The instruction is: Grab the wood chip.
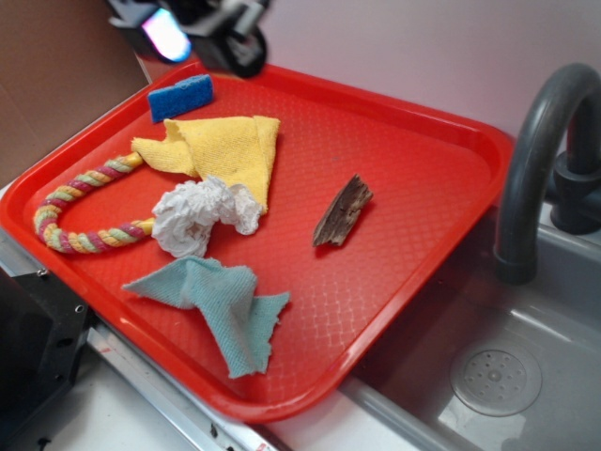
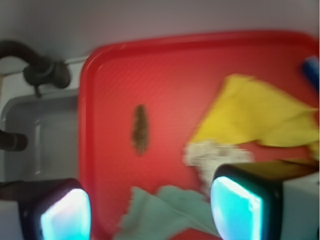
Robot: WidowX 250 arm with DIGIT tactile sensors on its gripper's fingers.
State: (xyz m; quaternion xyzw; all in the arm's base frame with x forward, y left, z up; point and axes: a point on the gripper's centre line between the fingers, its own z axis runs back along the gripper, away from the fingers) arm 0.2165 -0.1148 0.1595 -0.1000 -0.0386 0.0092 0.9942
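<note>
The wood chip (image 1: 342,211) is a small dark brown piece of rough wood lying on the red tray (image 1: 441,160), right of the middle. In the wrist view it shows as a blurred dark streak (image 2: 139,129) on the tray (image 2: 115,100). My gripper (image 1: 202,33) hangs high over the tray's far left corner, well away from the chip. In the wrist view its glowing cyan pads (image 2: 235,207) stand wide apart at the bottom with nothing between them; the gripper (image 2: 150,212) is open and empty.
On the tray lie a blue sponge (image 1: 180,97), a yellow cloth (image 1: 225,150), a crumpled white paper (image 1: 199,216), a teal cloth (image 1: 225,305) and a coloured rope (image 1: 80,211). A grey sink (image 1: 507,366) with a dark faucet (image 1: 535,160) is at the right.
</note>
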